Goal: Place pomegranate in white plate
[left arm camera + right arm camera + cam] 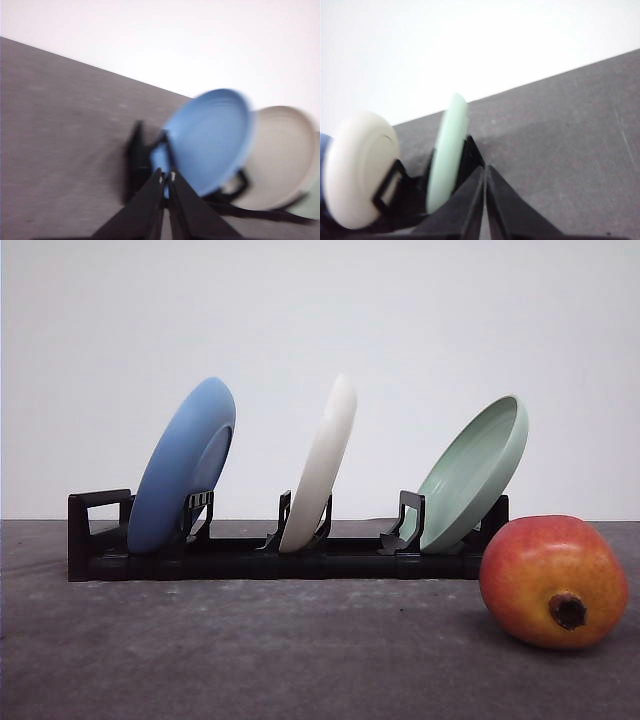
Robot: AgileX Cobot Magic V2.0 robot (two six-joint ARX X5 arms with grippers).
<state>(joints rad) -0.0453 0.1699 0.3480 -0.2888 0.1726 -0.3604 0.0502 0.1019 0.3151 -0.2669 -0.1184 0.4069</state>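
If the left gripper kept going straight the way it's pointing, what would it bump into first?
Probably the blue plate. The left gripper, fingers together, points at the lower edge of it where it stands in the black rack. The picture is blurry, so it could touch the rack first.

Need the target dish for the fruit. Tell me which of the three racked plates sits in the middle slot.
The white plate: it stands on edge in the middle slot of the black rack, between the blue plate on the left and the pale green plate on the right.
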